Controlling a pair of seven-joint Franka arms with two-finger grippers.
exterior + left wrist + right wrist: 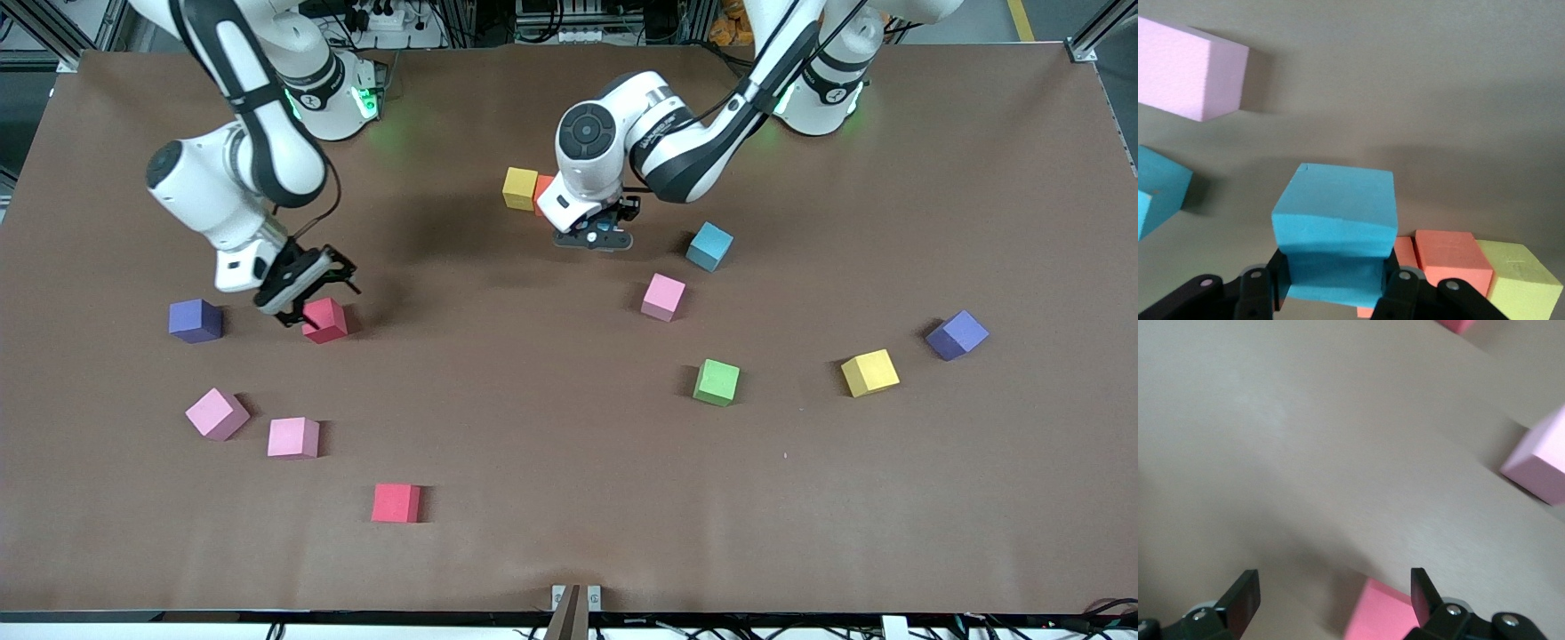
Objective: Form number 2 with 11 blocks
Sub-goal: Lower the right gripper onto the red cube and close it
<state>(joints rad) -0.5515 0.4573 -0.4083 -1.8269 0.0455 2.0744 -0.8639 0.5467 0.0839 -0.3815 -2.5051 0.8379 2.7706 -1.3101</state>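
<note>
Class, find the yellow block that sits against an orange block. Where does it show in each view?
Front view: the yellow block lies near the robots' bases, farther from the camera than the other loose blocks.
Left wrist view: yellow block, near the held light blue block.
Right wrist view: not in it.
Shared landmark: the orange block touching it.

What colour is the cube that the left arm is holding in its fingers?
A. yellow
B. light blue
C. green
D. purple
B: the left wrist view shows a light blue cube clamped between the left gripper's fingers, beside the orange cubes and a yellow cube.
</note>
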